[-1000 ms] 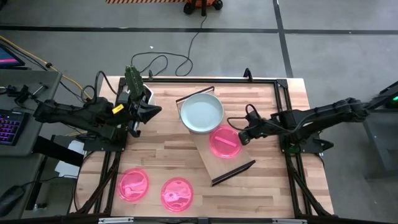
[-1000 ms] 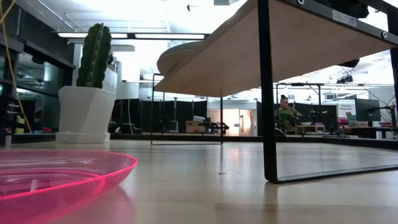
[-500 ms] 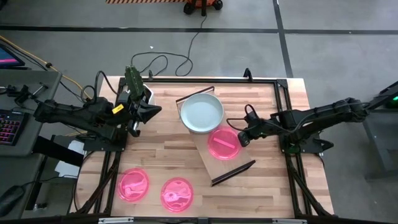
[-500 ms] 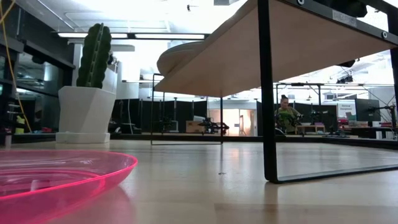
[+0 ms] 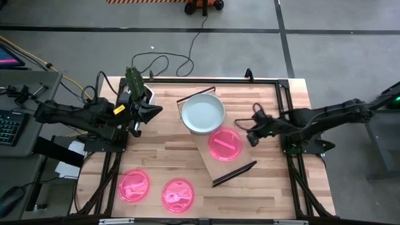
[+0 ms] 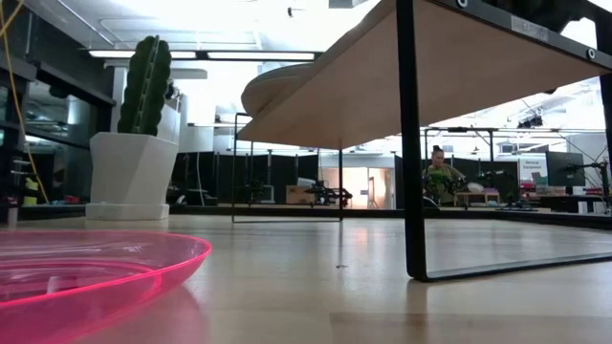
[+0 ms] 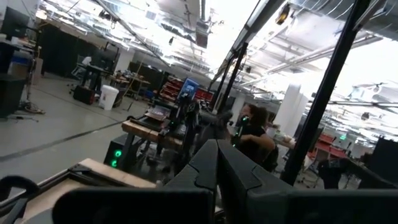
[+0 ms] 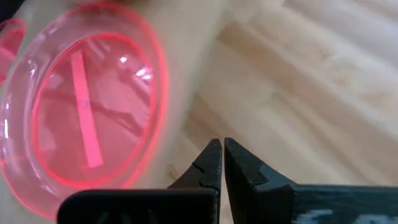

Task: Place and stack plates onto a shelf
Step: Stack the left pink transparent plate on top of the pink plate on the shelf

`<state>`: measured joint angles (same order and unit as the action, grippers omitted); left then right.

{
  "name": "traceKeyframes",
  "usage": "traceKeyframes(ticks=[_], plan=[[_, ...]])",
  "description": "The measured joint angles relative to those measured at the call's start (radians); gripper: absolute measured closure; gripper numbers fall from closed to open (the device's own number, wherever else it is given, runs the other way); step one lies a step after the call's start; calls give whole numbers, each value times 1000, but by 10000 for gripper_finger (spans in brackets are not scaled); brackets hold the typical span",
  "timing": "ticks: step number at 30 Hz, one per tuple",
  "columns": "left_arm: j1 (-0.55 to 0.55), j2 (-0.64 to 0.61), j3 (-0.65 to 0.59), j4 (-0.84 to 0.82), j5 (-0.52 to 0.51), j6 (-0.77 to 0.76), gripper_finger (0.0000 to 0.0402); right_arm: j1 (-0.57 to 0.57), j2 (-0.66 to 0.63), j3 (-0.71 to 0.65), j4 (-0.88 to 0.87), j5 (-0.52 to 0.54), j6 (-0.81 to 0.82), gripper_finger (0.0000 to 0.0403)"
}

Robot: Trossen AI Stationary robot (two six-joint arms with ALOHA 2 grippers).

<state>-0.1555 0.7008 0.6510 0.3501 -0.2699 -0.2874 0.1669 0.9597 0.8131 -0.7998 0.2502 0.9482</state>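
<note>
The light-wood shelf lies slantwise at mid-table, raised on dark end brackets. A white plate sits on its far end; what lies beneath that plate is hidden. One pink plate rests flat on the shelf beside it and also shows in the right wrist view. Two more pink plates lie on the table near its near edge. My right gripper is shut, just right of the shelf's pink plate and clear of it. My left gripper waits shut near the far left corner.
A white pot with a green cactus stands at the far left corner behind my left gripper. In the low view, a pink plate lies close by and the shelf's underside hangs overhead. Bare tabletop lies right of the shelf.
My right gripper has drawn back from the rim of the pink plate on the shelf toward the table's right edge. That plate stays flat on the shelf.
</note>
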Motion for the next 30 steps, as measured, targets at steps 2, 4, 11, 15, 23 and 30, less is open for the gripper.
traceKeyframes(ticks=[2, 4, 11, 15, 23, 30], plan=[[0, -12, 0, -49, -2, -17, 401, 0, -70, 0, -31, 25, -25, 403], [-1, -18, 1, -118, -1, -68, 401, 0, -147, 0, -38, 37, -57, 403], [-38, 20, 0, -367, 104, -261, 400, 0, -311, 0, 8, 89, -59, 403], [-70, 94, 0, -470, 257, -336, 374, 0, -327, 0, 13, 131, -58, 403], [-218, 298, 0, -778, 533, -238, 291, 0, -283, 0, 19, 130, -4, 403], [-369, 473, 0, -976, 500, 50, 249, 0, -208, 0, 52, 113, -5, 403]])
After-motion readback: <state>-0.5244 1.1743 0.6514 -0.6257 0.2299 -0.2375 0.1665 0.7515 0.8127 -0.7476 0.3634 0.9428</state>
